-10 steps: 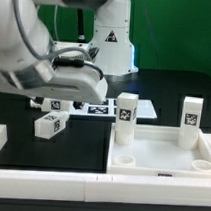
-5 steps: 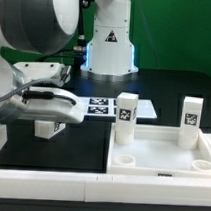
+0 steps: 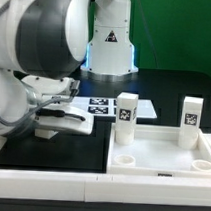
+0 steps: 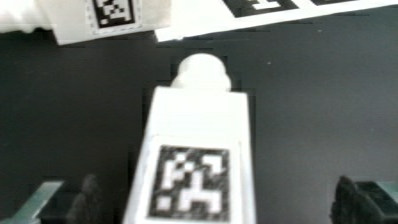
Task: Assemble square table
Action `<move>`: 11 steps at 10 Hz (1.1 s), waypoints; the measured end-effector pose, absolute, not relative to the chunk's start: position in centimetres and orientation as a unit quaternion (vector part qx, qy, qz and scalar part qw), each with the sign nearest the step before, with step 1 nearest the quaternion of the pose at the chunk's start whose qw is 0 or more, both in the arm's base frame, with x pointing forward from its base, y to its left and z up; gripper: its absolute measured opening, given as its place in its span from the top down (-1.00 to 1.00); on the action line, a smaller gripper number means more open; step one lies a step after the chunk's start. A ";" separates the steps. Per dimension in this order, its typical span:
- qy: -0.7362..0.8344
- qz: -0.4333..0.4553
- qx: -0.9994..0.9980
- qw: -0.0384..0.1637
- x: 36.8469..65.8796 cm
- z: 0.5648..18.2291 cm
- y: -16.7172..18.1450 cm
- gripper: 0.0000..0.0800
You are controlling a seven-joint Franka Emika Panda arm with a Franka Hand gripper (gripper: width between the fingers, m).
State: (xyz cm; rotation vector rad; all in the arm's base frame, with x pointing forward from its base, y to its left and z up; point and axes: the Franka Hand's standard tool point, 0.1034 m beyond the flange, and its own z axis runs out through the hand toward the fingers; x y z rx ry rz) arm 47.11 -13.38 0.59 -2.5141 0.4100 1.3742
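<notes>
Beside the square tabletop (image 3: 161, 156), toward the exterior view's left, the gripper (image 4: 214, 200) hangs low, fingers spread wide astride a lying leg (image 4: 192, 150), apparently not touching it, placed to clamp it. One upright leg (image 3: 126, 113) and a second upright leg (image 3: 191, 118) stand at the tabletop's far corners.

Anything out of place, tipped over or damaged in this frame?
Nothing looks damaged. One lying leg is on its side on the black table, between the open fingers of the gripper; it is probably just a loose part awaiting pickup. Two upright legs stand at the square slab's far corners.
</notes>
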 end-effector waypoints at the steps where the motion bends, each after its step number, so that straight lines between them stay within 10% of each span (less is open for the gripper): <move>1: 0.137 0.472 -0.863 0.121 47.1 0.5 -13.0 -0.62; 3: 0.135 0.472 -0.863 0.122 47.1 0.5 -12.9 -0.62; 6: 0.134 0.473 -0.863 0.122 47.1 0.5 -12.9 0.29; 9: 0.129 0.468 -0.866 0.121 47.6 1.0 -12.6 0.29; 11: 0.105 0.448 -0.878 0.132 49.8 4.8 -12.3 0.29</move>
